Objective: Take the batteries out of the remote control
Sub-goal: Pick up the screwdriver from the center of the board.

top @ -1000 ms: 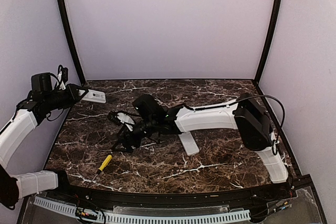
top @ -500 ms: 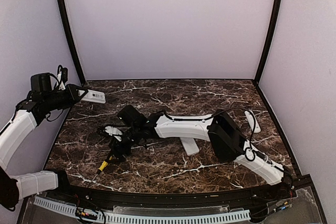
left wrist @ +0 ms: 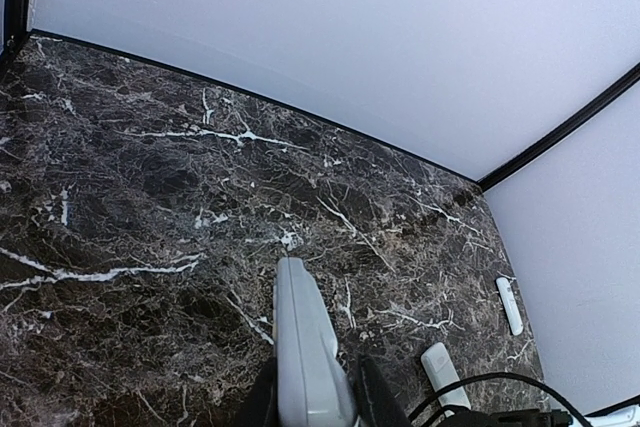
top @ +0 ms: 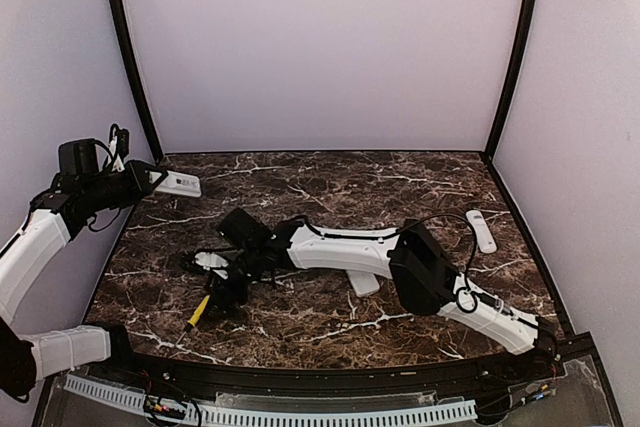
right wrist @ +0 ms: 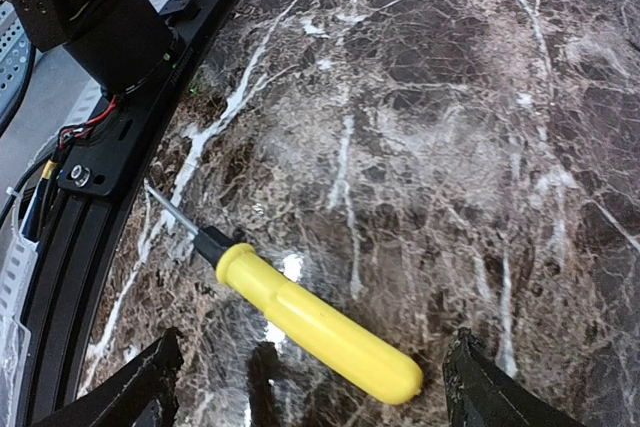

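You cannot make out the batteries in any view. The slim white plastic remote control (left wrist: 300, 337) shows only a smooth face to the left wrist camera, so you cannot tell whether cells sit inside it. Your left gripper (left wrist: 315, 392) grips it by one end, fingers narrowed onto its sides. It holds the remote above the far left corner of the dark brown marble-patterned table (top: 330, 172), free end pointing right across the surface. Your right gripper (right wrist: 310, 397) is low over the near left part of the table with its fingers (right wrist: 135, 392) spread wide. Between them the yellow-handled screwdriver (right wrist: 320, 329) lies flat on the marble, touched by neither finger, its thin metal shaft pointing toward the black rail at the near edge. A second white remote (top: 362, 277) lies near the middle of the table, partly under the right arm. A third white remote (top: 482, 230) lies well apart, close to the right edge.
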Controlling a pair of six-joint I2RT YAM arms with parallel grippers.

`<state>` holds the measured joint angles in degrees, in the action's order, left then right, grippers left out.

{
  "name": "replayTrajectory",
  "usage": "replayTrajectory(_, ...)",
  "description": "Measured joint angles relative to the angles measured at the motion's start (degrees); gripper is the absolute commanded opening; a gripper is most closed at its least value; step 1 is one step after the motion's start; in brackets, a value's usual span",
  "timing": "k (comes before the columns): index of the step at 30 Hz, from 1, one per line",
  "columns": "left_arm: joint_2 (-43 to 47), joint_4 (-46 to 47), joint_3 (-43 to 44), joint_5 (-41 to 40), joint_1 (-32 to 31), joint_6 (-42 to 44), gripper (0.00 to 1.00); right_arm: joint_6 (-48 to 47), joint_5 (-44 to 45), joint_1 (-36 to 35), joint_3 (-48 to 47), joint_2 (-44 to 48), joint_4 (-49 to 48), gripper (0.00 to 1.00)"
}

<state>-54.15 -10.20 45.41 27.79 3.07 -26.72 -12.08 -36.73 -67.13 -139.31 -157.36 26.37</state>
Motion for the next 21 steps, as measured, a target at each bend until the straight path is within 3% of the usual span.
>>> replayTrajectory(8,-0.2,0.0,0.0,0.0,0.0,0.0,0.00,-3.7,0.7,-3.3,-1.7,-1.4,1.6,0.75)
replayTrajectory(21,-0.4,0.0,0.0,0.0,0.0,0.0,0.00,-6.8,7.9,-5.0,4.0,0.9,-3.8,0.33)
